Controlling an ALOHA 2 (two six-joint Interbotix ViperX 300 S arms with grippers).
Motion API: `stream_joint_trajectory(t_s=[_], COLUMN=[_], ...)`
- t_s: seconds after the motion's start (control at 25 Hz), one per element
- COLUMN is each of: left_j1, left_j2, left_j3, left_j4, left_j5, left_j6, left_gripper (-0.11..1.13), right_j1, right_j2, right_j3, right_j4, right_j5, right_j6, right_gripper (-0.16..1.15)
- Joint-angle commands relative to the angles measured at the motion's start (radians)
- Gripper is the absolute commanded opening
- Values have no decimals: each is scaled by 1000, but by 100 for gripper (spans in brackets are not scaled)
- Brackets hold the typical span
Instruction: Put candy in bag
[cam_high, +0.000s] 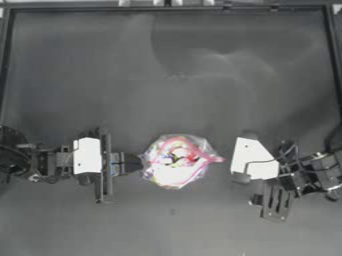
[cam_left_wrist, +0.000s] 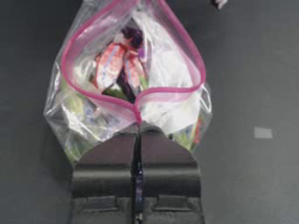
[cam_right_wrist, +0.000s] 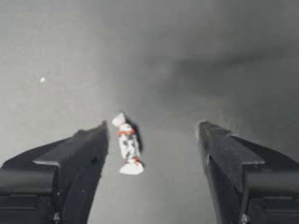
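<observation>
The bag lies at the table's middle front, clear with a pink strip round its open mouth and colourful sweets inside. My left gripper is shut on the near edge of the bag at the pink strip, and in the top view the left gripper reaches it from the left. The candy is a small whitish wrapped sweet with red marks, lying on the table between the open jaws of my right gripper, nearer one jaw and touching neither. In the top view the right arm hides the candy.
The right arm's white wrist block stands just right of the bag. A small pale square mark is on the dark table beside the bag. The table's raised rim runs along the far side.
</observation>
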Motion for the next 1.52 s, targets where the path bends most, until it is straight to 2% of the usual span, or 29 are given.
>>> stream_joint_trajectory(t_s=[0.04,0.2,0.4,0.92,1.52], left_j1=[-2,-2,-2,-6,-11], left_j2=[-17,-17,-17,-17,-8], left_j3=[-11,-11,-9,-15,-18], left_j4=[0,0,0,-2,-3], left_j5=[-9,-9,-9,-9,-11], left_j6=[-2,-2,-2,-2,-25], left_gripper=[12,12,12,12,12], right_j1=[18,37,74,106,106], right_j2=[-15,-9,11,71,127], right_j3=[0,17,31,32,34], right_j4=[11,32,31,25,-17], right_j5=[-6,-18,-44,-44,-49], right_j6=[5,25,46,43,67], right_gripper=[91,91,91,91,91])
